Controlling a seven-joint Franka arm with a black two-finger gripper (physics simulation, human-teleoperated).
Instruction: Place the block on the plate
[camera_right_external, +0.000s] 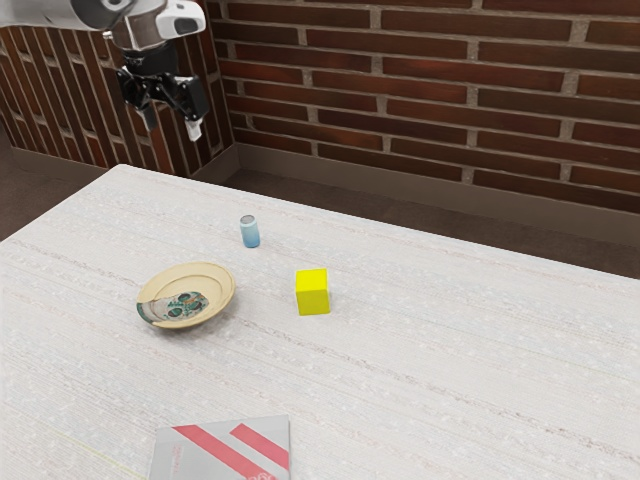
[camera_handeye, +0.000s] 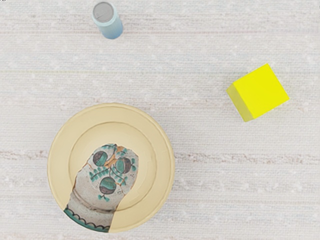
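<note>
My hand: I have it raised well above the white table (camera_right_external: 450, 350), pointing down
My gripper (camera_right_external: 172, 125): fingers spread apart
Yellow cube (camera_right_external: 313, 293): on the table, apart from the plate (camera_handeye: 160, 165), toward the exterior view's right
Blue can (camera_right_external: 250, 232): upright, near the plate

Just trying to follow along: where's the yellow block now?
The yellow block is on the table, to the exterior view's right of the plate and blue can.

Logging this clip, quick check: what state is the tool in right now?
Tool: open, its two fingers apart, holding nothing.
</note>
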